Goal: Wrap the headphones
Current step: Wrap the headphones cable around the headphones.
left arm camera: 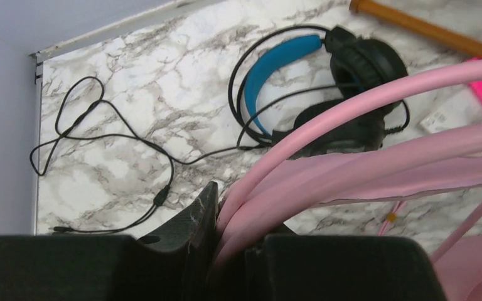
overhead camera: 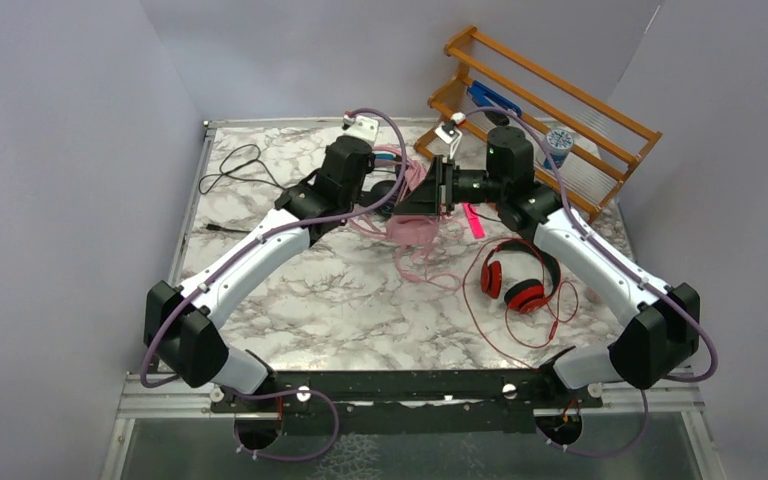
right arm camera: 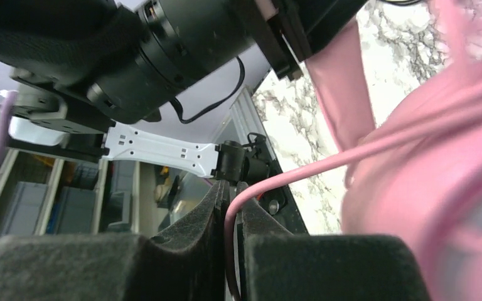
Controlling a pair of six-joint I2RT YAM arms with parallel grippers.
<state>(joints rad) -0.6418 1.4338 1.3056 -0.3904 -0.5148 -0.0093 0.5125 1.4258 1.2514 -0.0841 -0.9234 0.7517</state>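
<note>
one pink headset (left arm camera: 383, 164), clamped in left pincer (left arm camera: 229, 219), arcs rightward.

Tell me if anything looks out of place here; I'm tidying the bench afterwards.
The wooden rack at the far right corner sits skewed to the edges of the table and looks tilted. The black headphones' cable and the red headphones' cable sprawl loose on the marble top, unwrapped. Nothing looks spilled or broken.
</note>
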